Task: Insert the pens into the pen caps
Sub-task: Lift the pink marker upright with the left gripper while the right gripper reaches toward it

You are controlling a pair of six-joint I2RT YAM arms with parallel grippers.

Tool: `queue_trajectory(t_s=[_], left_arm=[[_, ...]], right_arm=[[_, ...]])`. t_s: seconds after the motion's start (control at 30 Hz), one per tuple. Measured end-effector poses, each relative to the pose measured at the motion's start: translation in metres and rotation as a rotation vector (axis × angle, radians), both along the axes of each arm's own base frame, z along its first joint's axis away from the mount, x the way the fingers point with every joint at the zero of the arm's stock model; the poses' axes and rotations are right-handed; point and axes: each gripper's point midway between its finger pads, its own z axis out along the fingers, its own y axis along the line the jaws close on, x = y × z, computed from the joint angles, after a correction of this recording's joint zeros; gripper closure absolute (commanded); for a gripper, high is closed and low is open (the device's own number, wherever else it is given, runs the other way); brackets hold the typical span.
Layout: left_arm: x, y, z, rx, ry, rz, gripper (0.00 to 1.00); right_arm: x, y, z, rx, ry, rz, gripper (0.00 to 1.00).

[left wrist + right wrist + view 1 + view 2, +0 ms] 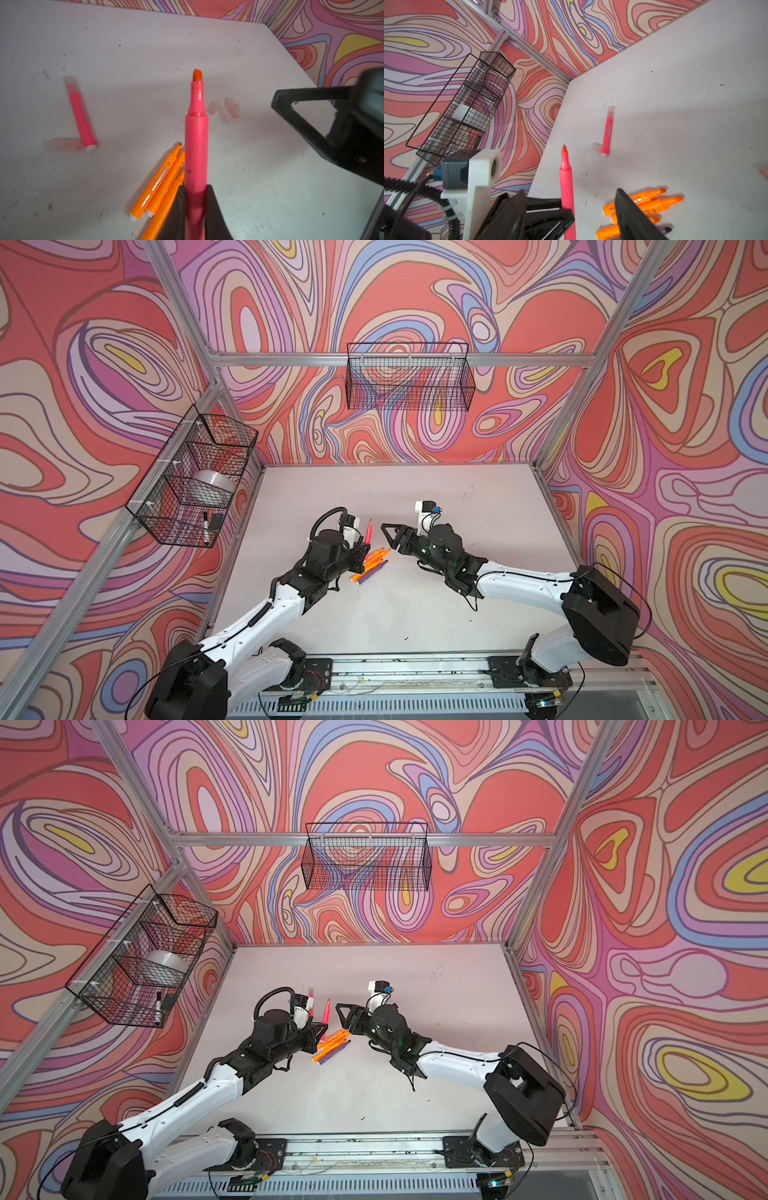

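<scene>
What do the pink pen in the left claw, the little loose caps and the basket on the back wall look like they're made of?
Held pink pen: opaque plastic, it seems, smooth and matt; even colour, moulded step below the tip. Loose caps: translucent frosted plastic, probably; the table shows through. Back-wall basket: thin black wire mesh, likely coated metal.

White, scuffed table top point(457, 497), walled left, right and far by panels point(415, 290) of red, pink, lilac and yellow swirls. Aluminium bars point(291, 358) at the corners and along the far wall. Hung from the far bar: a long black wire basket point(409, 391). Fixed on the left wall: a second black wire basket point(174, 533) in three compartments. In the middle one, a pale roll of tape point(212, 485); in the nearest, a black-and-white marker point(206, 526) just beside a small black block point(216, 521). Along the near edge, a metal rail point(415, 667).
</scene>
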Motion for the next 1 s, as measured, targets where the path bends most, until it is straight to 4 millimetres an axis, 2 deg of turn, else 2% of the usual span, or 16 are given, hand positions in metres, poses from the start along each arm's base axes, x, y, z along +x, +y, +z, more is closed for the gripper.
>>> queue_trajectory(t_s=[0.2,0.43,0.63,0.83,0.87,0.93,1.0], left_arm=[[0.0,-0.008,0.009,-0.047,-0.034,-0.034,1.0],[-0.002,-0.017,0.017,-0.085,-0.048,-0.074,1.0],[-0.003,-0.02,0.017,-0.095,-0.049,-0.09,1.0],[-0.002,-0.02,0.015,-0.093,-0.046,-0.09,1.0],[-0.002,-0.02,0.015,-0.093,-0.044,-0.089,0.99],[-0.002,-0.02,0.014,-0.093,-0.045,-0.089,0.88],[-0.002,-0.02,0.014,-0.093,-0.046,-0.089,0.83]], right_arm=[[-0.005,0.025,0.005,0.024,-0.004,0.048,0.34],[0.001,0.042,-0.013,0.006,0.029,0.067,0.46],[0.007,0.052,-0.019,-0.002,0.04,0.076,0.72],[0.011,0.047,-0.027,-0.034,0.052,0.054,0.93],[0.011,0.047,-0.028,-0.038,0.053,0.054,0.95],[0.011,0.047,-0.028,-0.041,0.055,0.054,0.99],[0.012,0.048,-0.028,-0.043,0.054,0.053,1.0]])
